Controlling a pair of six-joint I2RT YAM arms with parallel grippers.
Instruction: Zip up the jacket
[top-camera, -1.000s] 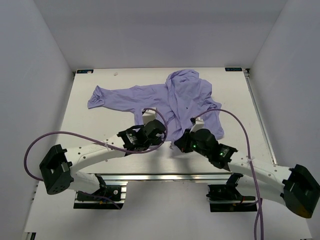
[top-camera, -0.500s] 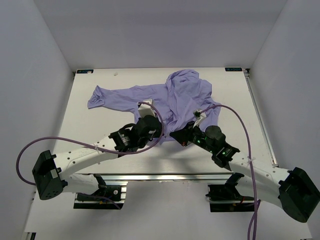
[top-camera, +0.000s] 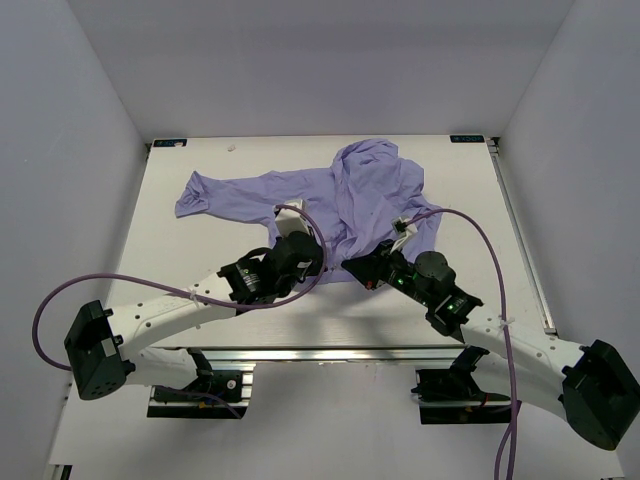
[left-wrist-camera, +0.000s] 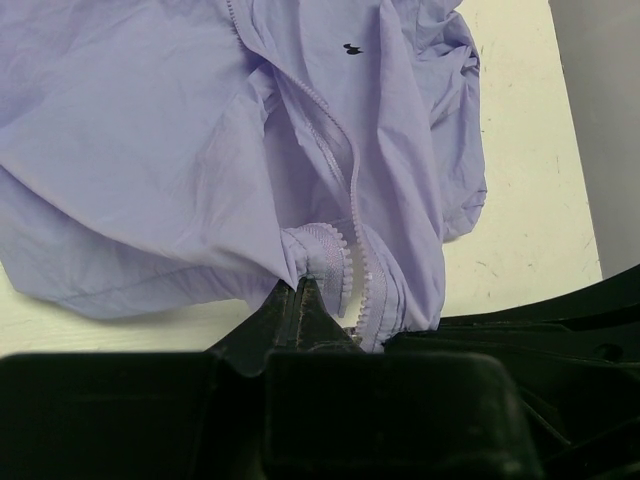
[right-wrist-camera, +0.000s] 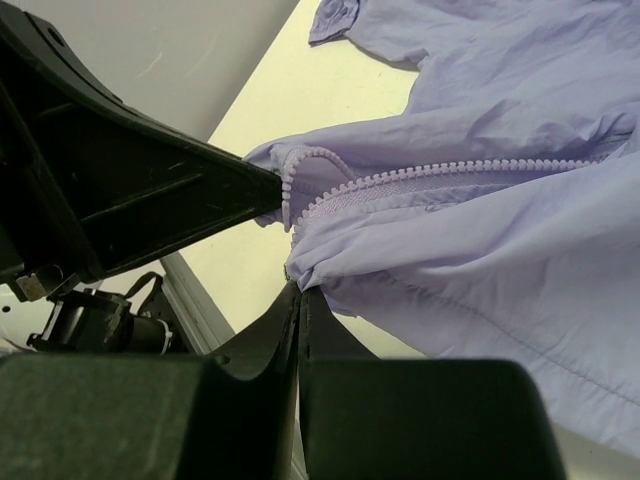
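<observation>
Left arm (top-camera: 170, 305): runs from the near-left corner forward and rightward, over the bench (top-camera: 200, 250), wrist bent toward centre. A purple cable (top-camera: 100, 275) loops off it.

Right arm (top-camera: 520, 345): mirrors it from the near-right corner, forward and leftward, with its own cable arching over the wrist.

Left hand (top-camera: 322, 262): fingers pressed together, tips well above the bench. The left wrist view shows the left hand (left-wrist-camera: 300, 292) pinching a bunched fold of the jacket (left-wrist-camera: 150, 150) at the bottom end of the zipper (left-wrist-camera: 335, 170), teeth curling just beside the tips.

Right hand (top-camera: 352, 268): just beside the left one, pointing toward it. In the right wrist view the right hand (right-wrist-camera: 300, 292) is closed too, nipping the jacket (right-wrist-camera: 500, 250) hem right under the zipper (right-wrist-camera: 450, 172). The left hand's black body fills the left of that view.

Jacket (top-camera: 370, 190): on the far half of the bench, body centre-right and wrinkled, near hem lifted at the two pinches. Zipper teeth run away from the hands up the front. In the left wrist view the two sides lie apart. One sleeve (top-camera: 230, 192) stretches out flat to the left. The hood end is bunched at the far edge.
</observation>
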